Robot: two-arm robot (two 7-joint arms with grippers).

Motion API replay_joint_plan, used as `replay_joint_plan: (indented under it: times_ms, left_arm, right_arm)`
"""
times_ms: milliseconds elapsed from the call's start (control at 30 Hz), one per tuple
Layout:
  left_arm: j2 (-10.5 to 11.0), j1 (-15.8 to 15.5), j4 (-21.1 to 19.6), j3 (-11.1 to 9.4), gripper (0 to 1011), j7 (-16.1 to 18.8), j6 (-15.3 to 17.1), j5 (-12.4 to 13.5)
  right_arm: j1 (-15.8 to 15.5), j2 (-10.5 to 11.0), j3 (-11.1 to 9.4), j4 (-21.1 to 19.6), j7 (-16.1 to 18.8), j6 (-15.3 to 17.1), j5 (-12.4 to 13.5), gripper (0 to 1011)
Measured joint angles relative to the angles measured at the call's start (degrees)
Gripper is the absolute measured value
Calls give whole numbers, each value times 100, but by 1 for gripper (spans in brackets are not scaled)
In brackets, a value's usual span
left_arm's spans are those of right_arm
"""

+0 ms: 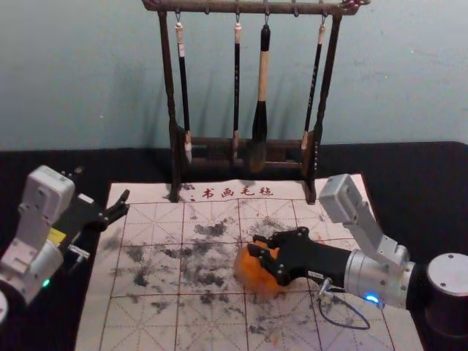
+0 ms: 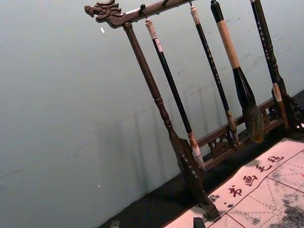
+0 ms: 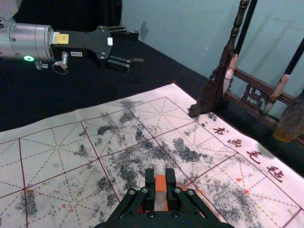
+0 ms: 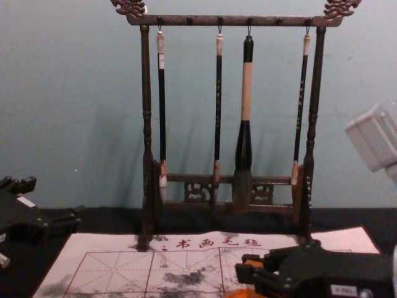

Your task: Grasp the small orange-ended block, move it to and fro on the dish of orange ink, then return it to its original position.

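My right gripper [image 1: 255,245] is over the orange ink dish [image 1: 251,275] on the mat, covering part of it. In the right wrist view, the right gripper [image 3: 160,178] is shut on the small block [image 3: 160,183], whose orange end shows between the fingers, with orange of the dish behind. The chest view shows the block's orange end [image 4: 253,264] at the fingertips, above the dish [image 4: 242,293]. My left gripper [image 1: 102,184] is parked by the mat's left edge, its fingers spread; the left wrist view has the left gripper [image 2: 156,223] with its tips apart.
A dark wooden rack [image 1: 172,110] with hanging brushes stands at the back, its feet on the mat's far edge. The ink-stained mat [image 1: 146,322] lies on a black cloth [image 1: 44,164]. A large brush [image 1: 259,124] hangs behind the right gripper.
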State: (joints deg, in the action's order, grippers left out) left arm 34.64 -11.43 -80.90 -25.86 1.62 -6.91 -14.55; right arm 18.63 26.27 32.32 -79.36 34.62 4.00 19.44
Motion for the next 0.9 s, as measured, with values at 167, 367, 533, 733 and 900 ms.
replay_joint_plan:
  times_ms: [167,367,533,733,900]
  left_arm:
    - [0,0,0,0,1001,0,0,0]
    - [0,0,0,0,1001,0,0,0]
    - [0,0,0,0,1001,0,0,0]
    - [0,0,0,0,1001,0,0,0]
    - [0,0,0,0,1001,0,0,0]
  right_arm:
    - [91,-79,69,130,11,-23,-49,87]
    - [161,-139,98,239,12,-51,-82,87]
    - [238,-189,102,358,2,-73,-106,87]
    - [291,-222,71,451,-35,-89,-120,87]
    - [310,-232,19,492,-74,-93,-124,87]
